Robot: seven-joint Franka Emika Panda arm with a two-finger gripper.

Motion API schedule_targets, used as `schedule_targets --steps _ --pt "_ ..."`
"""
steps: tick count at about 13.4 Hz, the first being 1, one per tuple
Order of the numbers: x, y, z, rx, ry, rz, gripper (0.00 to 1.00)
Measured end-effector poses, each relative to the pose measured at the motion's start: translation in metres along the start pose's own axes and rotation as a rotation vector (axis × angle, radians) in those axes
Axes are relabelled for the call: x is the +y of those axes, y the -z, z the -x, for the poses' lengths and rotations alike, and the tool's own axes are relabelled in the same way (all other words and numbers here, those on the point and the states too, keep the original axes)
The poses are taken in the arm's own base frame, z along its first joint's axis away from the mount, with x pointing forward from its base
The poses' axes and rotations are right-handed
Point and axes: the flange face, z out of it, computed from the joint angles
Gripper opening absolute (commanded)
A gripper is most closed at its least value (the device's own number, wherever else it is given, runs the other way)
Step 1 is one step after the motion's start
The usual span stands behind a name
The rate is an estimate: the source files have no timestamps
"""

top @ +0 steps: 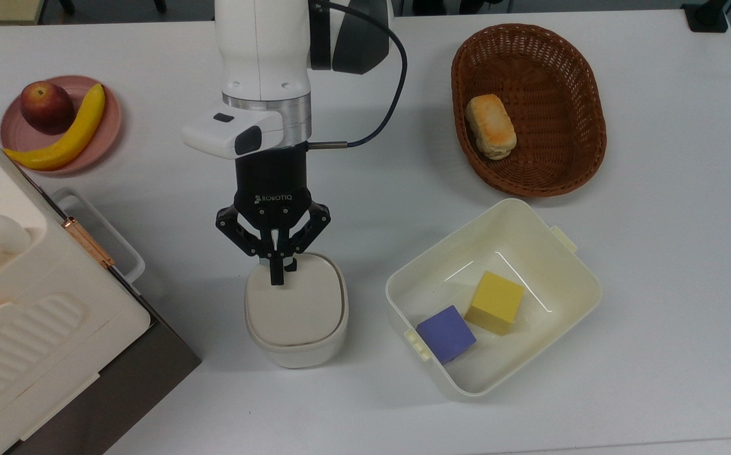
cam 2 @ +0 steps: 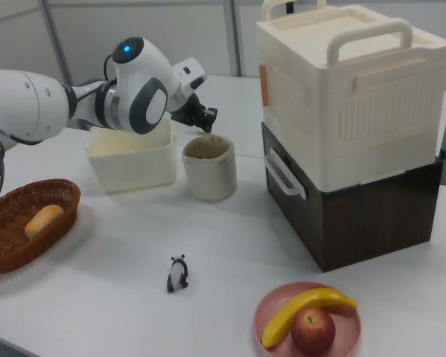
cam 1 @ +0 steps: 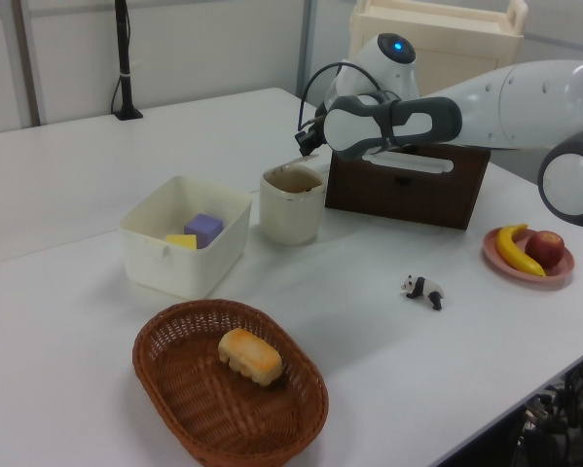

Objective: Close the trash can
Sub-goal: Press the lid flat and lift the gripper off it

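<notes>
The trash can (top: 296,309) is small, cream, rounded-square plastic, its flat beige lid (top: 294,301) tipped open. It stands mid-table (top: 656,253), just beside a lidless cream tub (top: 568,265). The claw (top: 275,278), fingers pinched together and empty, touches the lid's rear edge.

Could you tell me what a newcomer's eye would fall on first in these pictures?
The big white robot arm, whose black hand rests on the beige lid of the small cream trash can at the table's middle. Beside it, on the top view's right, an open cream tub holds a yellow cube and a purple cube.
</notes>
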Motion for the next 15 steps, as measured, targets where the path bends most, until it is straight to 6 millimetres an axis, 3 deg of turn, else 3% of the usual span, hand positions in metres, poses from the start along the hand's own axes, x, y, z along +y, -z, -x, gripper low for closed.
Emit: schedule_targets --steps 15 --pt "-0.006 -0.014 0.03 -0.066 0.029 -0.012 0.0"
